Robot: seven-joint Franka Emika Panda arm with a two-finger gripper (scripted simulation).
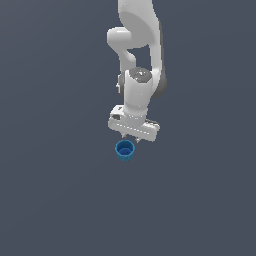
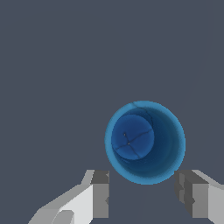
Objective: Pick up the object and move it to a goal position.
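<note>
— Blue all over, that's the object (image 1: 125, 150): a small cup standing upright on the plain grey worktop (image 1: 55, 200), mouth up.

— And inside it?

— Hollow. The wrist view looks straight down into the object (image 2: 145, 142): a lighter blue rim, darker walls, and a round floor with faint crack-like lines across it.

— Where does it sit against the arm?

— Just below the hand (image 1: 131, 139) in the exterior view, a little toward that view's left of the hand's middle. The fingertips hang close above the rim; I cannot tell whether they touch it.

— Is the hand holding it?

— No. In the wrist view the hand (image 2: 142, 194) is spread wide, its two grey-padded fingers (image 2: 100, 194) standing apart with a gap about as broad as the cup itself. The cup lies beyond the pads, not between them.

— And the rest of the arm?

— White links (image 1: 137, 95) come down from the top of the exterior view, with the wrist pointing downward at the worktop.
</note>
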